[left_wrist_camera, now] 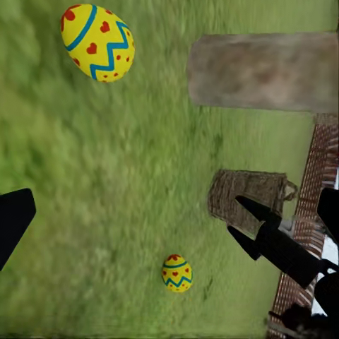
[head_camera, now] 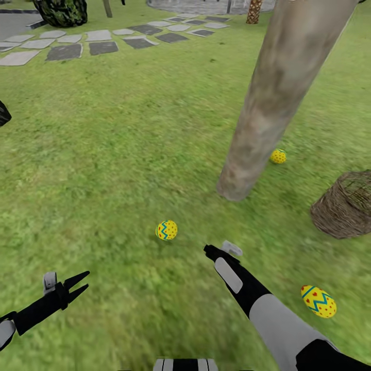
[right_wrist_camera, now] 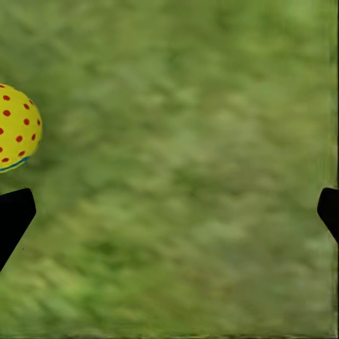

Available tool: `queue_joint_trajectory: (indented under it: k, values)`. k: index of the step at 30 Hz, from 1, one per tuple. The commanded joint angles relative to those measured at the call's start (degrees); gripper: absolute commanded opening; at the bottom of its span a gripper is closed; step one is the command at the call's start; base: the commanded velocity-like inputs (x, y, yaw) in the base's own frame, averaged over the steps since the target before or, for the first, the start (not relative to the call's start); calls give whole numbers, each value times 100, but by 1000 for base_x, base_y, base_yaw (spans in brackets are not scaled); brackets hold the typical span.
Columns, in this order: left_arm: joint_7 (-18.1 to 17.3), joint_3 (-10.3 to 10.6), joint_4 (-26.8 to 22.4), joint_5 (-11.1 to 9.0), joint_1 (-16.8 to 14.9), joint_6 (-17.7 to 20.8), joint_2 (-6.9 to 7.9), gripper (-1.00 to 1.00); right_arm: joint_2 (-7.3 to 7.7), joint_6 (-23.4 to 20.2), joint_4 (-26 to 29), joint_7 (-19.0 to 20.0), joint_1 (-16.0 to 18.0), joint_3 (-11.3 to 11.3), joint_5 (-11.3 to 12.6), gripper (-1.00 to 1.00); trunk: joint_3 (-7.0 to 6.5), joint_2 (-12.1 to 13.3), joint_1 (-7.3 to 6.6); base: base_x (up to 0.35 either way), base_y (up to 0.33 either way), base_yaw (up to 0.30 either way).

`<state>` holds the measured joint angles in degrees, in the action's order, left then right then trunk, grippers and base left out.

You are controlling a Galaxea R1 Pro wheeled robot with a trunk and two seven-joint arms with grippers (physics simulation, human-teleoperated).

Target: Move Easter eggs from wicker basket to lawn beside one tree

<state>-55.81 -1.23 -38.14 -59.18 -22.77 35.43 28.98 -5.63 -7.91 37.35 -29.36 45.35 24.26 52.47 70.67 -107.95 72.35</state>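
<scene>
**On the grass by the trunk: all three eggs out, one lying a bit far**

At the left, the left claw [head_camera: 77, 287] hangs low over bare lawn [head_camera: 103, 165], its two fingers spread and holding nothing. Right of it, the first egg [head_camera: 166, 230] lies on open grass, a short way from the foot of the tree [head_camera: 242, 175]. The right claw [head_camera: 219, 252] hovers between that egg and the trunk; its wrist camera shows the two fingertips wide apart with only grass between them. A second egg [head_camera: 278, 155] sits just beside the trunk on its far side. Further right, the basket [head_camera: 344, 206] stands upright, and no egg can be seen inside it. The third egg [head_camera: 318, 301] rests near the right forearm, well apart from the trunk.

By my judgement, the emptying is done and the last step is tidying: the next move would be picking up that third egg and setting it closer to the tree. Open grass lies all around, with the trunk and basket the only obstacles.
</scene>
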Motion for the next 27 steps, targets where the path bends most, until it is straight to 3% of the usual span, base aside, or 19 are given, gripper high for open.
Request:
queue_joint_trajectory:
  k: [1,27]
  values:
    - [0,0,0,0,0,-1,-2,100,0,0,0,0,0,0,0,100,-19,42,-23,-333,0,-290]
    - [-47,-7,100,-69,0,-6,3,100,-7,3,-3,0,0,0,-7,100,-449,1004,-550,-333,0,-287]
